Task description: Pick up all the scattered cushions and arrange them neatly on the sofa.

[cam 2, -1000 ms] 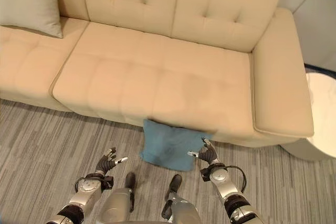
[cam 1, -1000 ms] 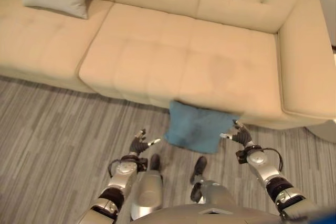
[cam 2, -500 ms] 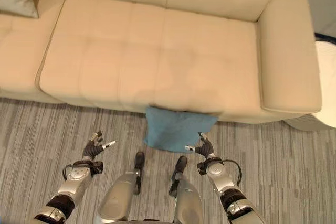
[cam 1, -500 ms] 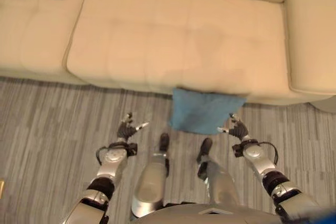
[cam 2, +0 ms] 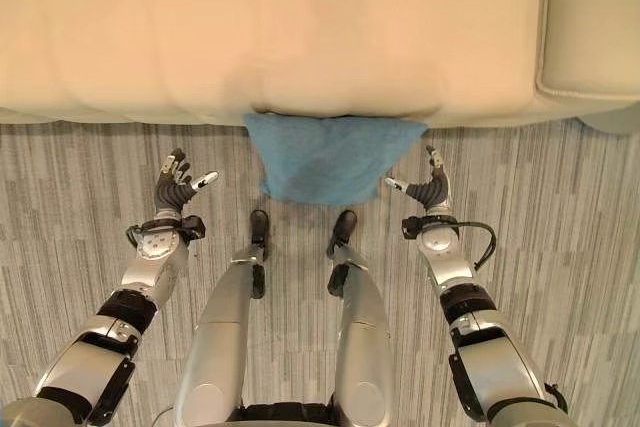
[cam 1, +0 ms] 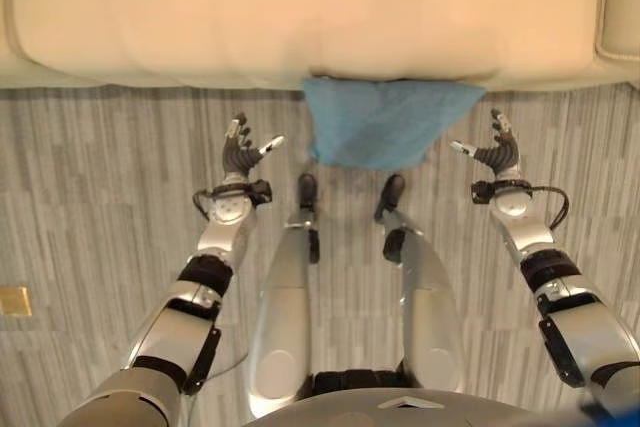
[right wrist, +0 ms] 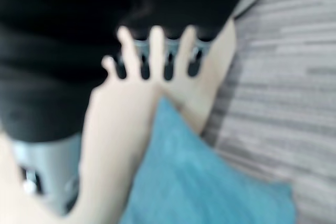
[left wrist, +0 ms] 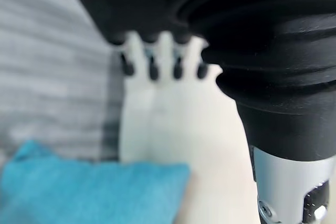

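While the blue cushion [cam 1: 378, 123] lies on the grey striped floor [cam 1: 90, 177] with its far edge against the front of the beige sofa [cam 1: 300, 7], both hands hover apart from it. To the cushion's left, the left hand [cam 1: 241, 150] has fingers spread and holds nothing. To the cushion's right, the right hand [cam 1: 495, 150] is likewise spread and empty.

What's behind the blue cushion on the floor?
The beige sofa: the blue cushion leans against its front edge. The cushion's top edge sits beneath the seat overhang, so whatever lies behind it stays hidden.
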You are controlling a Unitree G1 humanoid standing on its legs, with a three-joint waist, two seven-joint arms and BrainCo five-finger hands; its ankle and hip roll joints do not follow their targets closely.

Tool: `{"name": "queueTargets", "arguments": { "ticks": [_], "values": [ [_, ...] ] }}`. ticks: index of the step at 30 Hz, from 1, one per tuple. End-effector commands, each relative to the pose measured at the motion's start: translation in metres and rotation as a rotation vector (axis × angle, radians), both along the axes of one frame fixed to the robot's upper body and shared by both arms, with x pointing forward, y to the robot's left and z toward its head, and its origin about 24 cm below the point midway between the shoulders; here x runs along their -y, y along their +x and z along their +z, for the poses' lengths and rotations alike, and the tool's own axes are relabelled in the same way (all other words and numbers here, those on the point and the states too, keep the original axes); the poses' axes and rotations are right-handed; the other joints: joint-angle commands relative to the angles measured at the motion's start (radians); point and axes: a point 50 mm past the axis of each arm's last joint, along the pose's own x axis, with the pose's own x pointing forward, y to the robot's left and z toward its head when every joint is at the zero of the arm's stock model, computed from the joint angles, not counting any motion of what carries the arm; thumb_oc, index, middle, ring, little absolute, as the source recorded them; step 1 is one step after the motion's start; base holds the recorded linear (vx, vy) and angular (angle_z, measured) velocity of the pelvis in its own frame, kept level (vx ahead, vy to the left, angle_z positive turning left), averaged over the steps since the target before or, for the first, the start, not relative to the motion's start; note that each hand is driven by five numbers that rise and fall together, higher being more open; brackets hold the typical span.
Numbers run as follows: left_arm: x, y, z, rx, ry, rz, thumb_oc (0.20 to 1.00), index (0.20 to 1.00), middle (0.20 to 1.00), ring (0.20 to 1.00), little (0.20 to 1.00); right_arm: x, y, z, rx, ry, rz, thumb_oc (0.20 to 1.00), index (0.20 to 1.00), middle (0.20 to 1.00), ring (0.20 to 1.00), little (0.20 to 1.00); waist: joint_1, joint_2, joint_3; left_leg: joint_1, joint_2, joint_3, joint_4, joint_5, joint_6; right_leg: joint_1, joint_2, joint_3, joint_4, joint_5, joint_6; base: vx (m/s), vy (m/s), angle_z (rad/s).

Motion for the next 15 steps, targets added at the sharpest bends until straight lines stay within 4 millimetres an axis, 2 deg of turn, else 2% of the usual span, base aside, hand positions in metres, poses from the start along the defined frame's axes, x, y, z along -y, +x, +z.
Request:
{"name": "queueTargets", "arguments": {
  "ticks": [1,5,9,15],
  "values": [
    [0.004,-0.003,0.011,0.092,-0.036,0.025,1.0,1.0,1.0,1.0,1.0,0.015,-0.004,0.011,0.065,-0.005,-0.058,1.0,1.0,1.0,1.0,1.0,0.003,0.031,-0.046,-0.054,0.021,-0.038,0.053,-0.017,-0.071,-0.014,-0.079,-0.012,0.092,-0.004,0.141,-0.03,-0.007,-0.11],
    [0.013,0.009,0.044,0.19,-0.031,0.018,1.0,1.0,1.0,1.0,1.0,0.026,0.005,0.039,0.14,-0.007,-0.104,1.0,1.0,1.0,1.0,1.0,-0.009,0.039,-0.028,-0.167,0.024,-0.037,0.112,-0.028,-0.067,-0.135,-0.091,0.011,0.157,-0.014,0.139,-0.03,-0.003,-0.11],
    [0.025,0.017,0.069,0.254,0.028,-0.003,1.0,1.0,1.0,1.0,1.0,0.038,0.01,0.056,0.178,0.016,-0.141,1.0,1.0,1.0,1.0,1.0,-0.021,0.054,-0.015,-0.295,0.025,-0.042,0.182,-0.04,-0.063,-0.263,-0.098,0.031,0.232,-0.028,0.133,-0.01,0.011,0.0],
    [0.033,0.023,0.088,0.303,0.053,0.009,1.0,1.0,1.0,1.0,1.0,0.049,0.011,0.075,0.239,0.061,-0.172,1.0,1.0,1.0,1.0,1.0,-0.025,0.064,-0.01,-0.431,0.015,-0.051,0.25,-0.05,-0.054,-0.412,-0.105,0.057,0.308,-0.044,0.126,0.01,0.002,0.0]
  ]
}}
